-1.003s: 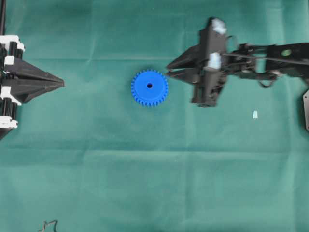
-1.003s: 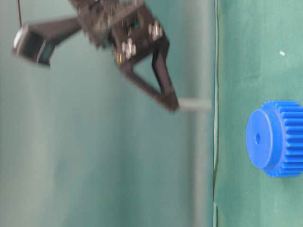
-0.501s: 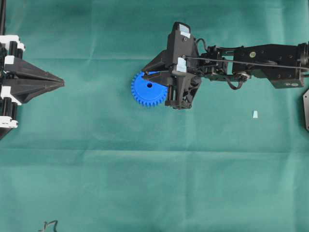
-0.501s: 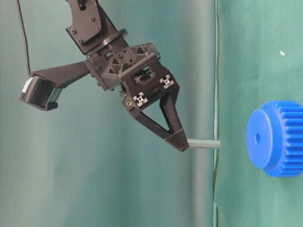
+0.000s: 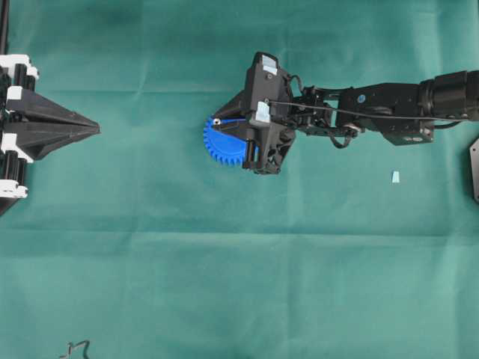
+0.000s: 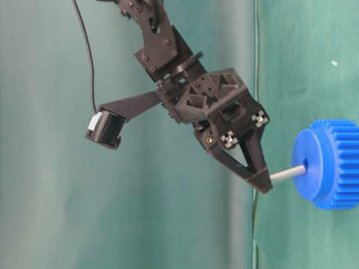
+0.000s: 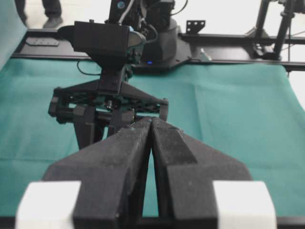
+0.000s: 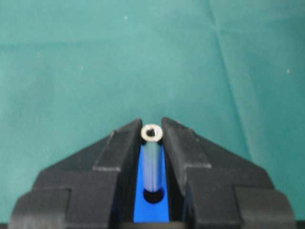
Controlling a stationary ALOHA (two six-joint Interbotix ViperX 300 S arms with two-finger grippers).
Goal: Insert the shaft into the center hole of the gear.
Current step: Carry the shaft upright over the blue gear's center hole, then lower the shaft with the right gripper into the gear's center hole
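Overhead: blue gear (image 5: 224,142) flat on the green tabletop (image 5: 224,284); right hand (image 5: 218,122) over it, covering its middle. Left hand (image 5: 96,129) far left, well apart. Small pale bit (image 5: 394,176) lies at right.

Table level: right hand (image 6: 263,184) pinches the shaft (image 6: 287,174), whose tip meets the center hole (image 6: 303,168).

Left wrist: left hand (image 7: 151,123) pressed together, nothing held.

Right wrist: right hand (image 8: 152,125) clamps the shaft (image 8: 152,157) above blue gear (image 8: 141,210).
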